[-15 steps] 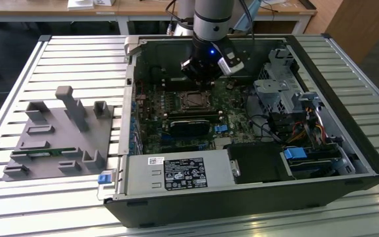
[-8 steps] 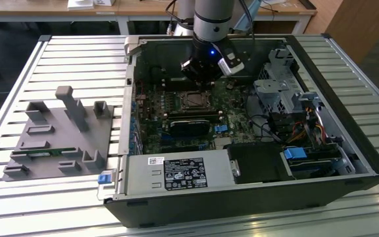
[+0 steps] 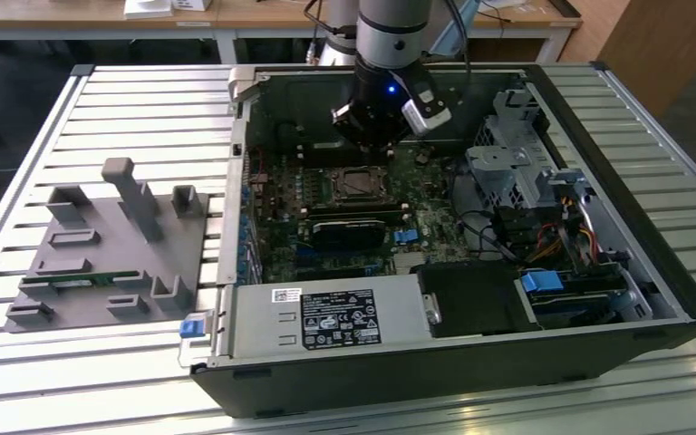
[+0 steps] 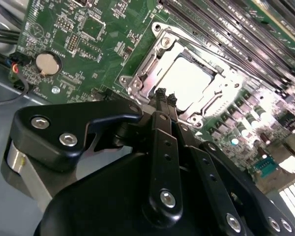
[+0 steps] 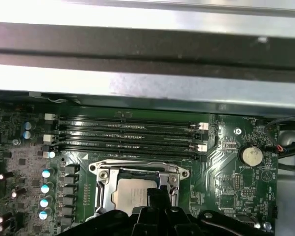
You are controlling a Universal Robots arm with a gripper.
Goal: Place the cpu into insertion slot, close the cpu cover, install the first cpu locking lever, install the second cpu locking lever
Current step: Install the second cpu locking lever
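A slatted metal desk carries an opened black computer case lying on its side, with a grey moulded fixture on the desk toward the exterior view's left and wooden furniture behind. Inside the case lies the green motherboard, and the arm comes down from above so that the pincer hangs over the insertion slot. In the second wrist view the pincer has its two black fingertips pressed narrow together, holding nothing that I can make out, with the tips right at the near edge of the slot. The cpu sits flat in the insertion slot, its pale top showing through the window of the cpu cover, which appears folded down around it. The socket thus lies directly ahead of and just below the tips. White labels on the power supply bear print, too small to read here.
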